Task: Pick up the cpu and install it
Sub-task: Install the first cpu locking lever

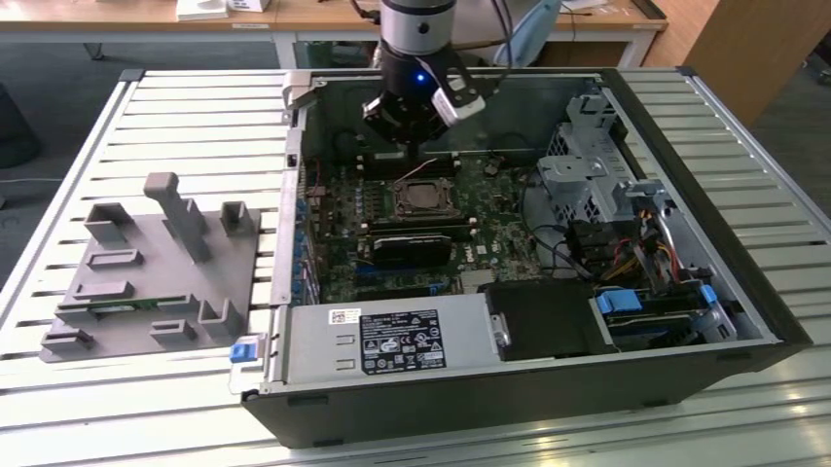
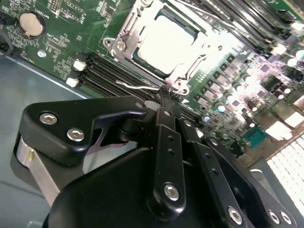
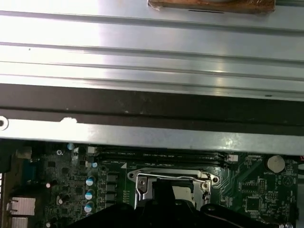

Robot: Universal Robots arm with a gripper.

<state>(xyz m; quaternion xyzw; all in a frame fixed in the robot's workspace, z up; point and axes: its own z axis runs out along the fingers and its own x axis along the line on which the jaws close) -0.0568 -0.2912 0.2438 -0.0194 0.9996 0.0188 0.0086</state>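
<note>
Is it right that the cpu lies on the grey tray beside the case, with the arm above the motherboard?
Not quite. The cpu sits in its socket on the motherboard, inside the case, not on the grey tray; the second wrist view shows it. The arm is indeed above the motherboard.

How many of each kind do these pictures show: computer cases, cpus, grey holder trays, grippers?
computer case: 1
cpu: 1
grey holder tray: 1
gripper: 1
Total: 4
</note>
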